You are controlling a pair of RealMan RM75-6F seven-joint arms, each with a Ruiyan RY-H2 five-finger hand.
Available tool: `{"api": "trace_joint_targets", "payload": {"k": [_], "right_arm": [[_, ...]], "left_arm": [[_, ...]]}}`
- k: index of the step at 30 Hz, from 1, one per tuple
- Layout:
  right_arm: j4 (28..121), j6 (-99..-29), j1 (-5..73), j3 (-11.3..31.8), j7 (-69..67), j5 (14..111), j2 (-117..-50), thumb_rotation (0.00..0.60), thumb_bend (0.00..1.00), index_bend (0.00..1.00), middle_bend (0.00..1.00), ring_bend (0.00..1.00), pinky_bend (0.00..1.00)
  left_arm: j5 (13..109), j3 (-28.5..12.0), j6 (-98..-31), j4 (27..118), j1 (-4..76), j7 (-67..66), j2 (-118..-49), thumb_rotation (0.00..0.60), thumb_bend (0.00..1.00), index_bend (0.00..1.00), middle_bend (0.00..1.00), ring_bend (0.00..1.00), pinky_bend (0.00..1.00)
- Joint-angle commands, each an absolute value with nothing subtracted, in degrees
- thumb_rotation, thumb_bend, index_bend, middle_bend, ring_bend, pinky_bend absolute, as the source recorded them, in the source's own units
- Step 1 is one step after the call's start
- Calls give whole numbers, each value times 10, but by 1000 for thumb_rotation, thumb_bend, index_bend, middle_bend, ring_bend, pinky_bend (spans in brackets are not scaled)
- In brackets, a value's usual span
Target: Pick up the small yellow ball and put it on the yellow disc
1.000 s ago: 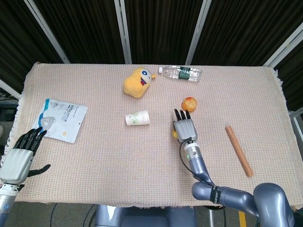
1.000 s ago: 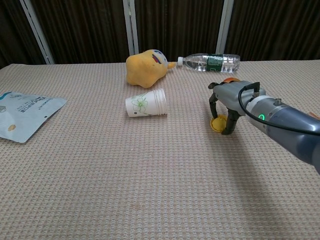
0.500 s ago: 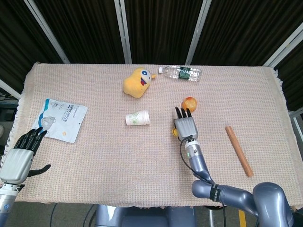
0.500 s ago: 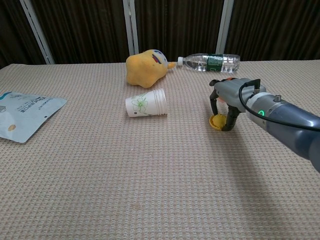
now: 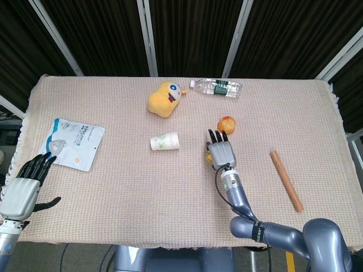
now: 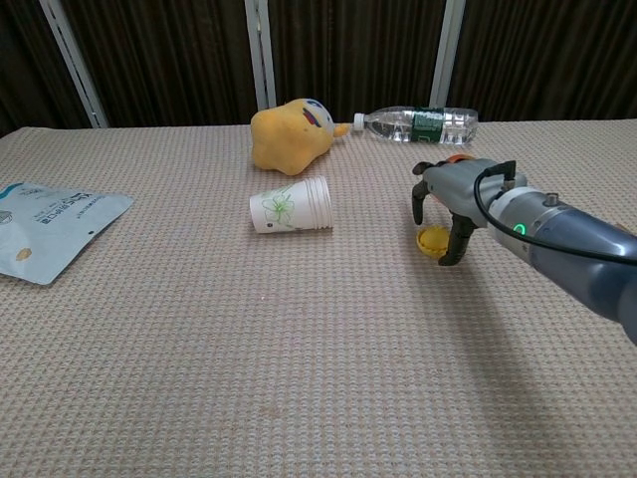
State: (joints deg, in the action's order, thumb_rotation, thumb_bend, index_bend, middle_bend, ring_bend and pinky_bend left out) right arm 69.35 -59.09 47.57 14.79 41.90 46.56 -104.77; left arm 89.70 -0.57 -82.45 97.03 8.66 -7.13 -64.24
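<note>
A small yellow ball (image 6: 432, 237) lies on the cloth under my right hand (image 6: 460, 192). It seems to rest on a flat yellow disc (image 6: 430, 251), though the two blur together. The hand arches over them with its fingers spread and pointing down, holding nothing; one dark fingertip (image 6: 448, 255) hangs just right of the ball. In the head view only a yellow sliver (image 5: 209, 157) shows at the left edge of the right hand (image 5: 222, 151). My left hand (image 5: 25, 182) hovers open at the table's near left corner.
An orange-red fruit (image 5: 227, 123) lies just beyond the right hand. A paper cup (image 5: 165, 141) lies on its side to the left, with a yellow plush toy (image 5: 163, 98) and a water bottle (image 5: 218, 87) behind. A wooden stick (image 5: 286, 180) lies right, a white pouch (image 5: 74, 143) far left.
My right hand has opened a little over the yellow ball, and one fingertip is still low by the cloth. The left hand has not moved.
</note>
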Motion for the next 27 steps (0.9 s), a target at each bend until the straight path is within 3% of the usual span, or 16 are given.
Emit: {"api": "trace_joint_targets", "payload": {"k": [1, 8, 12, 22, 27], "right_arm": [[700, -593, 474, 146, 419, 467, -1043, 600, 37, 291, 0, 0, 0], [760, -609, 458, 126, 444, 480, -991, 600, 0, 88, 0, 0, 0], [882, -664, 423, 92, 478, 516, -891, 600, 0, 25, 0, 0, 0], [1104, -829, 296, 22, 443, 640, -682, 600, 0, 0, 0, 0, 0], [1134, -899, 225, -16, 389, 711, -617, 600, 0, 1, 0, 0, 0]], "left_arm": [[897, -5, -824, 970, 87, -71, -642, 600, 12, 0, 0, 0, 124], [894, -5, -822, 967, 87, -70, -641, 600, 11, 0, 0, 0, 125], [898, -5, -827, 964, 85, -85, -642, 600, 9, 0, 0, 0, 125], [903, -3, -839, 962, 79, -113, -642, 600, 17, 0, 0, 0, 124], [901, 0, -842, 967, 74, -119, -640, 600, 19, 0, 0, 0, 124]]}}
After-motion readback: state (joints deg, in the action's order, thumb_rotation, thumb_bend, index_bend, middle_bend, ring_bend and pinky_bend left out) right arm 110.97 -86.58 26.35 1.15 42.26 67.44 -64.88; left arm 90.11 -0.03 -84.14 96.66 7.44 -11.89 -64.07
